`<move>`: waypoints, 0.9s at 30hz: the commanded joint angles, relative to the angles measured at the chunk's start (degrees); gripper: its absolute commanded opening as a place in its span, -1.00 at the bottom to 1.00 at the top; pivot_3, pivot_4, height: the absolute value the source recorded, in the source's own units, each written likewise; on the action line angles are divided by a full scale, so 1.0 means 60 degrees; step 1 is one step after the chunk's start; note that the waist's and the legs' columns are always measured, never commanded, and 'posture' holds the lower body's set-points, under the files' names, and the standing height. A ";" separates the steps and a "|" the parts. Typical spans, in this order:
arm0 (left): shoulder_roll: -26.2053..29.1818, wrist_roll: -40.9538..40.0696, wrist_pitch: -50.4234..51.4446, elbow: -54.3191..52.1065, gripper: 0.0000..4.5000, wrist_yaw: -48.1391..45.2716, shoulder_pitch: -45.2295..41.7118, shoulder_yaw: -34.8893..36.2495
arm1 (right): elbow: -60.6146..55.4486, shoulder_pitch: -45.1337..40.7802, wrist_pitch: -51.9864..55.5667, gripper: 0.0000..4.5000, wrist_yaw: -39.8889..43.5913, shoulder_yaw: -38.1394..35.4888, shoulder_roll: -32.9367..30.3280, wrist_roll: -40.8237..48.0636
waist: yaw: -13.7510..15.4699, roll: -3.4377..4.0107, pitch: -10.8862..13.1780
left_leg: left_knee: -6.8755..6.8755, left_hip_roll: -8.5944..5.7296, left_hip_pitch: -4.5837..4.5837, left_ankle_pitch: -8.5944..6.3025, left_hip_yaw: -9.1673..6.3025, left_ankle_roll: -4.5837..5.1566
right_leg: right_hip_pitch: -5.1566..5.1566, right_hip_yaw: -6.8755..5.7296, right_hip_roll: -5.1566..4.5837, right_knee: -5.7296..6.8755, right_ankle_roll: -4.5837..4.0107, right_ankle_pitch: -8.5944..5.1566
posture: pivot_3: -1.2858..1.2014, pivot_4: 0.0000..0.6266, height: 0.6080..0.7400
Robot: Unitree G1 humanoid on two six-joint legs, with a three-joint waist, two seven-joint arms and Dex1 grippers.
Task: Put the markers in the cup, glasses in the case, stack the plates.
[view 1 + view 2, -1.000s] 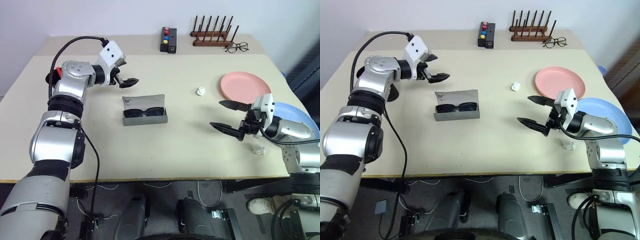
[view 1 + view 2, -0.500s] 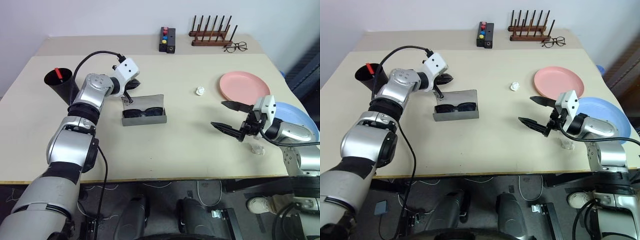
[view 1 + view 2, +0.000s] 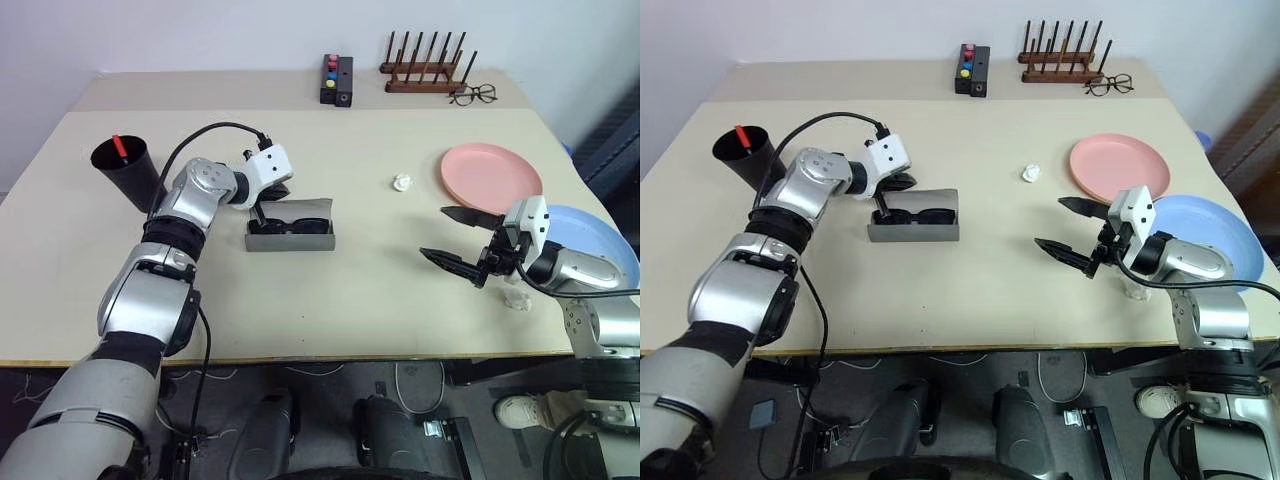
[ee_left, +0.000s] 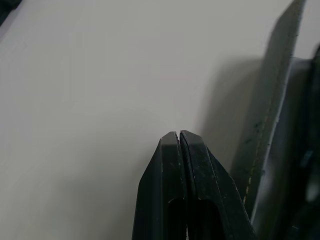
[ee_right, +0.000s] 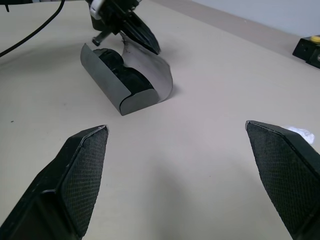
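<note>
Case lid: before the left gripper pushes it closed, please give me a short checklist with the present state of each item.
1. Sunglasses lie inside the case: ok.
2. Lid closed: not ok, it is partly raised.
3. Left gripper shut, so it can push: ok.
4. Left gripper behind the lid, at the case's left end: ok; contact with the lid: cannot tell.
5. Right gripper open and apart from the case: ok.
6. Pink plate and blue plate stacked: not ok, they lie side by side.
</note>
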 commanded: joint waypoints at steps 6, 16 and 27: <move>0.0632 -0.0411 0.1845 -0.4226 -0.99 -0.0721 0.1730 0.0087 | -0.0273 0.0002 -0.0104 1.00 0.0018 -0.0239 0.0005 0.0154 | -0.0024 0.0002 -0.0001 | -0.0001 0.0003 0.0000 0.0000 -0.0001 0.0000 | -0.0001 0.0006 0.0000 -0.0001 0.0000 0.0000 | 0.03 -0.52 1.00; 0.0786 -0.0732 0.3697 -0.6643 -0.99 -0.0234 0.3382 0.0219 | -0.0069 -0.0025 -0.0124 1.00 -0.0042 -0.0232 0.0010 0.0049 | 0.0024 0.0010 -0.0006 | 0.0002 0.0003 0.0009 0.0000 -0.0003 0.0000 | 0.0010 0.0009 -0.0002 0.0000 -0.0001 0.0000 | 0.03 -0.52 1.00; -0.0301 -0.3524 0.4280 -0.7903 -0.99 0.0880 0.2349 0.2264 | -0.0152 -0.0054 0.0398 1.00 -0.1348 -0.0688 -0.0308 -0.0255 | 0.0040 0.0008 -0.0005 | 0.0007 -0.0005 0.0003 0.0000 -0.0007 0.0000 | 0.0009 0.0007 -0.0015 -0.0003 -0.0001 0.0001 | 0.03 -0.52 1.00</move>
